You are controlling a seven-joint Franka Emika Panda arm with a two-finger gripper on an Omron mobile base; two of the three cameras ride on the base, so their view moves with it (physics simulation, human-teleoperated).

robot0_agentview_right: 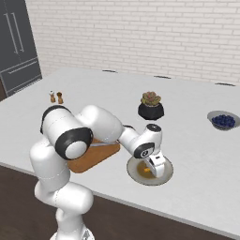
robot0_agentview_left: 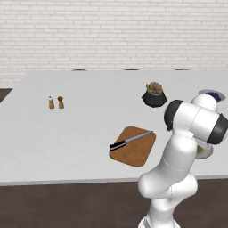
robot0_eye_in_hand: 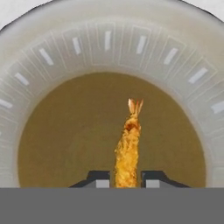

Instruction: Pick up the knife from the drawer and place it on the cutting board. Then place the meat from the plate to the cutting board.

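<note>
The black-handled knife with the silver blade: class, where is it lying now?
In the left base view, the knife lies diagonally on the reddish-brown wooden cutting board, left of the arm.

We've got the board [robot0_agentview_left: 133, 146] near the front edge of the counter [robot0_agentview_left: 80, 129], with the knife [robot0_agentview_left: 130, 140] lying slantwise across it, handle poking past the board's left edge. Behind the board and a bit right sits the plant [robot0_agentview_left: 154, 94]. Way off left, two shakers [robot0_agentview_left: 55, 103] stand side by side. Right of the board is the plate [robot0_agentview_right: 165, 174], near the front edge too, and the meat [robot0_eye_in_hand: 128, 146] lies in its middle, between the fingertips of the gripper [robot0_eye_in_hand: 127, 180]. Far right and further back there's a bowl [robot0_agentview_right: 223, 121].
</note>
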